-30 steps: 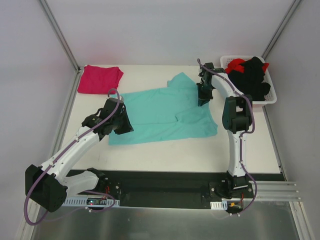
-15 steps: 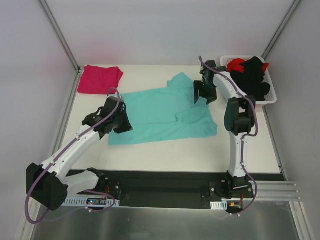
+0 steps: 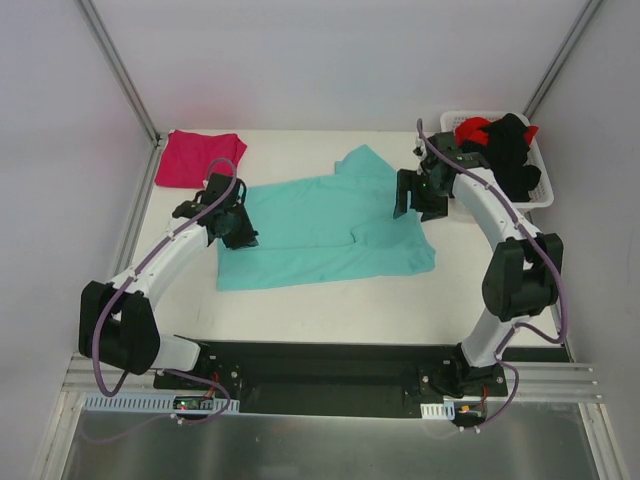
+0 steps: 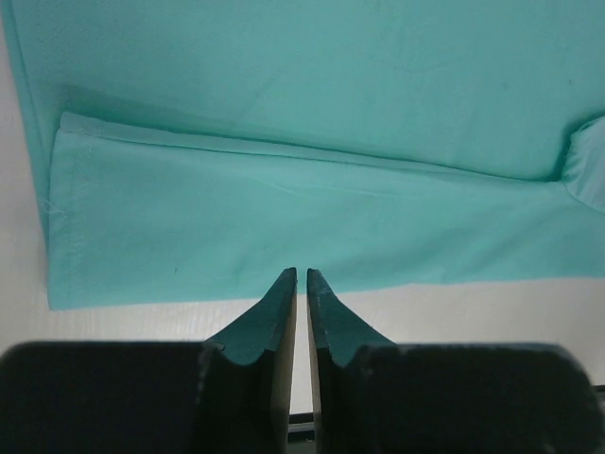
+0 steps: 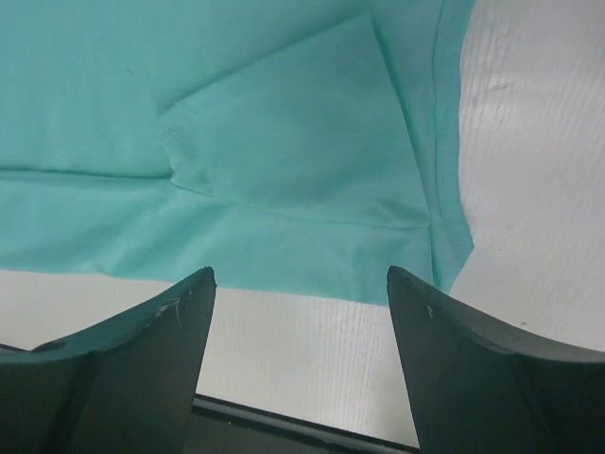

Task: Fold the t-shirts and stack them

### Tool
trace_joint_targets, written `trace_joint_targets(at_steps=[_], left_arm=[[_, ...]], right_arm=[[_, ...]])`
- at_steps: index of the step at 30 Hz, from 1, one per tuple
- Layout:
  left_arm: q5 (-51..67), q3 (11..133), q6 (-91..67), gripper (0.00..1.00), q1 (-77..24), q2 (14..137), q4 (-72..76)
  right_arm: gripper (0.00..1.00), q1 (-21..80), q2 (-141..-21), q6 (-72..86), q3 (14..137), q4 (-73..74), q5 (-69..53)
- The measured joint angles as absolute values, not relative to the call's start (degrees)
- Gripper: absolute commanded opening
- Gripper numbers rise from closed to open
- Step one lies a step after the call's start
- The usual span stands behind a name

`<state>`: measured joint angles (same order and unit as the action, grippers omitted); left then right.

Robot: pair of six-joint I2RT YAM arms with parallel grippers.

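A teal t-shirt [image 3: 320,225] lies spread flat in the middle of the white table, with one sleeve folded in over its body [image 5: 302,161]. A magenta-pink t-shirt [image 3: 198,158] lies folded at the far left corner. My left gripper [image 3: 238,228] hovers over the teal shirt's left edge [image 4: 189,236]. In the left wrist view that gripper [image 4: 302,274] is shut with nothing between its fingers. My right gripper [image 3: 417,195] is at the shirt's right edge. The right wrist view shows it [image 5: 300,274] wide open and empty above bare table beside the hem.
A white basket [image 3: 447,122] at the far right corner holds a black garment [image 3: 505,155] and a red one [image 3: 472,128]. Bare table [image 3: 330,300] runs between the shirt and the black base rail. Metal frame posts rise at both far corners.
My right gripper has opened and drawn slightly right off the teal shirt, its elbow swinging outward. My left gripper has moved farther from the base along the shirt's left edge, still shut.
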<state>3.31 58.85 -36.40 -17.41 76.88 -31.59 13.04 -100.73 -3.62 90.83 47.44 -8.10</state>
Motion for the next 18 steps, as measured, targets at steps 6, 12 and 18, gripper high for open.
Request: trace_joint_targets(at_steps=[6, 12, 18], left_arm=[[5.41, 57.6, -36.58, 0.06, -16.58, 78.22, -30.22], [5.23, 53.63, -36.86, 0.05, -18.5, 78.22, -29.76], [3.25, 51.09, -37.3, 0.06, -19.57, 77.89, -29.8]], right_arm=[[0.78, 14.61, -97.58, -1.89, 76.47, 45.25, -8.6], [0.77, 17.39, -94.24, -0.21, 67.61, 44.25, -7.57], [0.78, 17.56, -92.4, 0.03, 65.93, 43.31, -4.64]])
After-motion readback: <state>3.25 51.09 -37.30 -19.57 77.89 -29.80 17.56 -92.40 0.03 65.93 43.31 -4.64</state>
